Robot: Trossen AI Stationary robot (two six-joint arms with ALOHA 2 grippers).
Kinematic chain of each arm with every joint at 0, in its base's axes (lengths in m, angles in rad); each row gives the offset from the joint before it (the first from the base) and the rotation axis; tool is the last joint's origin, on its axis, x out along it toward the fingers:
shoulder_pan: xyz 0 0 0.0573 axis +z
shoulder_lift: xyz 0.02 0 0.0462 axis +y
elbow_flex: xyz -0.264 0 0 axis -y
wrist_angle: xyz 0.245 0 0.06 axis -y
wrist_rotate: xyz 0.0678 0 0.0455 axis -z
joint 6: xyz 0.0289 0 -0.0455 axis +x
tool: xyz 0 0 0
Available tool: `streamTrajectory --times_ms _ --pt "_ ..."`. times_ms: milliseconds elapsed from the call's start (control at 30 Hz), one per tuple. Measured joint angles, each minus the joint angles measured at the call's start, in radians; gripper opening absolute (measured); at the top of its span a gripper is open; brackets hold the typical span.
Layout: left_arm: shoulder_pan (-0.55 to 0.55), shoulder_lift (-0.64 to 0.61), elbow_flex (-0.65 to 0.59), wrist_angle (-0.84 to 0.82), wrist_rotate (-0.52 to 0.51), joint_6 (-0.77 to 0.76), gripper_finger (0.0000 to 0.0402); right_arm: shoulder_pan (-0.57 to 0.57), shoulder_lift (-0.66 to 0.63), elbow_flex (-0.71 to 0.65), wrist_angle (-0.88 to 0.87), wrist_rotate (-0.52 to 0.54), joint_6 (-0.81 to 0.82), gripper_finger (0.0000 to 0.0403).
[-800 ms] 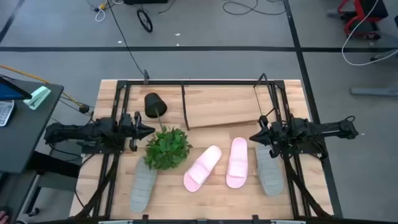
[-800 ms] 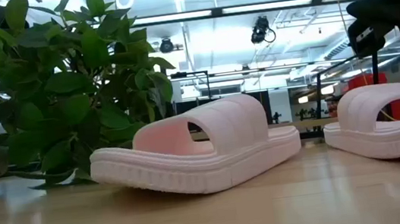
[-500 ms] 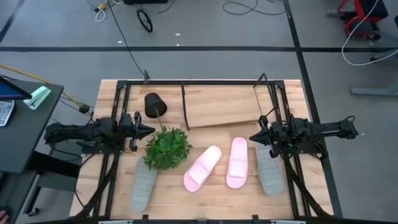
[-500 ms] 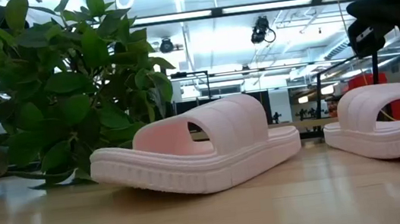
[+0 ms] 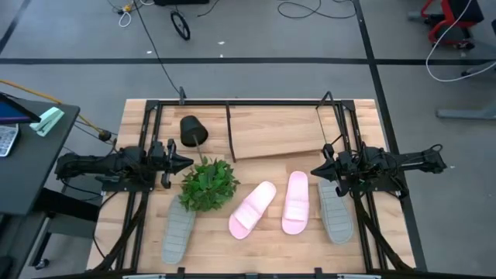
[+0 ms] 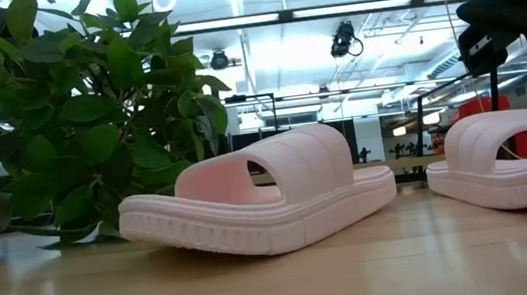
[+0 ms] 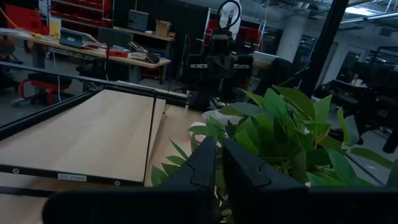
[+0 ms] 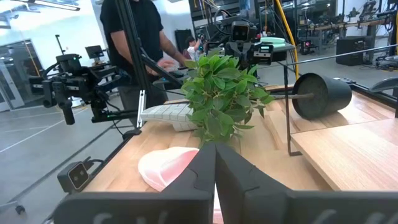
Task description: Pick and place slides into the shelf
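Left gripper and right gripper, both pressed together and empty, flanked the shelf; four slides lay before it.

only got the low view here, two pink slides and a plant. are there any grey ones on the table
Observer: Yes, two. One grey slide lies near the table's front left, below the plant.
Operator: and the other
Observer: The second grey slide lies right of the two pink slides, under the right claw.
Operator: anything on the shelf yet
Observer: No, the shelf board is bare; a black pot lies tipped beside it.
Operator: left claw?
Observer: The left claw is shut, beside the plant.
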Motion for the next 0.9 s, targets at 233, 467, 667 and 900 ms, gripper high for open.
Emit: streamTrajectory --times_ms 233,467,667,900 --pt "0.0 0.0 0.0 0.0 0.0 0.0 0.0023 0.0 0.0 0.0 0.0 0.0 0.0 0.0014" --pt "0.0 0.0 0.0 0.0 0.0 0.0 0.0034 0.0 0.0 0.0 0.0 0.0 0.0 0.0014" --pt "0.0 0.0 0.0 0.0 0.0 0.0 0.0033 0.0 0.0 0.0 0.0 0.0 0.0 0.0014" --pt "0.0 0.0 0.0 0.0 0.0 0.0 0.0023 0.0 0.0 0.0 0.0 0.0 0.0 0.0014"
